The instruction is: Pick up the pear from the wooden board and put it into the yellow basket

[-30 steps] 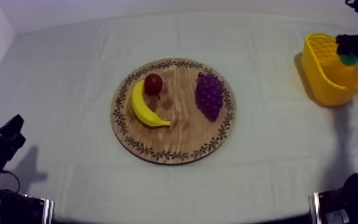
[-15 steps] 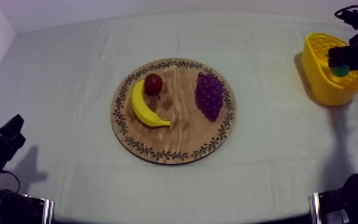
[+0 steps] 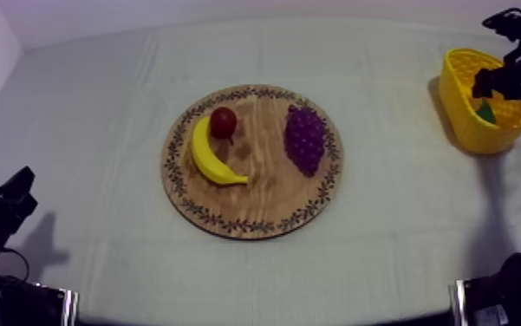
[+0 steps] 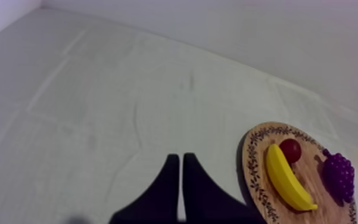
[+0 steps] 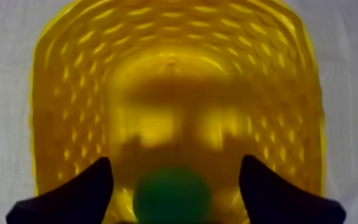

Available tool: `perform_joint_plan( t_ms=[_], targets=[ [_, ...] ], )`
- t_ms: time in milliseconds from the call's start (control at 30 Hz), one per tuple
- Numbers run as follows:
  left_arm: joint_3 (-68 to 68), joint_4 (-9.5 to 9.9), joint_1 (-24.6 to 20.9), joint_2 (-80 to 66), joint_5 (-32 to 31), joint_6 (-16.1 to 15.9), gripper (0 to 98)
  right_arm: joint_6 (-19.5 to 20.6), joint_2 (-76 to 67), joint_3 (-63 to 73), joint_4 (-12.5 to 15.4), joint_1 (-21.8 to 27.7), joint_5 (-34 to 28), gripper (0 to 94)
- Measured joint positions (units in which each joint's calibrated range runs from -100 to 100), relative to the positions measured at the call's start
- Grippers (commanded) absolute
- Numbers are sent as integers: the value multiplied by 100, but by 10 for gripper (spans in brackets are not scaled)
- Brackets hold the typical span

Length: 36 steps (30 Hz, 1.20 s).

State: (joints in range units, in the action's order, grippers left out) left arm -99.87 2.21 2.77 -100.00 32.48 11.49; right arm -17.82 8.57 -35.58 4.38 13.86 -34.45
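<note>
A: Pear, location?

B: Inside the yellow basket (image 3: 467,130), upper right of the top view. The pear (image 5: 172,195) shows as a green patch low against the basket's inner wall. It is not on the wooden board (image 3: 255,212), which holds only the banana (image 3: 211,160), the small red fruit (image 3: 223,121) and the grapes (image 3: 304,139).

A: Right gripper?

B: The right gripper (image 5: 175,159) hangs over the basket mouth with its fingers spread wide. The pear sits between them and farther down, with yellow showing on either side of it. No contact that I can see, and nothing in their hold.

A: Long axis of the pear?

B: Cannot tell. From above it reads as a round blob.

A: Left side?

B: The left gripper (image 4: 180,164) is low at the lower left of the top view, fingers pressed together on nothing. It is well apart from both board and basket, so the right arm is by far the nearer.

A: Next move, your reading?

B: The placing looks done. With the pear centred under the gap, a straight rise should clear both the fruit and the rim. A sideways drift could knock the basket wall.
</note>
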Motion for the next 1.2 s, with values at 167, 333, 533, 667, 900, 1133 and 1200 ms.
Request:
perform_joint_plan(
  t_ms=[167,333,533,667,900,1133,1200],
  targets=[
    [0,0,0,0,0,0,1,-201,-156,-117,160,25,180,497],
    [0,0,0,0,0,0,1,-406,-496,-310,514,53,387,243],
    [0,0,0,0,0,0,1,-815,-1219,-785,1081,-24,891,39],
    [0,0,0,0,0,0,1,-1111,-1903,-1341,1494,-153,1390,11],
    [0,0,0,0,0,0,1,-1614,-3346,-2642,2107,-463,1769,2],
    [0,0,0,0,0,0,1,-2153,-5016,-4196,2564,-813,1702,2],
    [0,0,0,0,0,0,1,-2262,-5490,-4611,2578,-856,1563,2]
  ],
)
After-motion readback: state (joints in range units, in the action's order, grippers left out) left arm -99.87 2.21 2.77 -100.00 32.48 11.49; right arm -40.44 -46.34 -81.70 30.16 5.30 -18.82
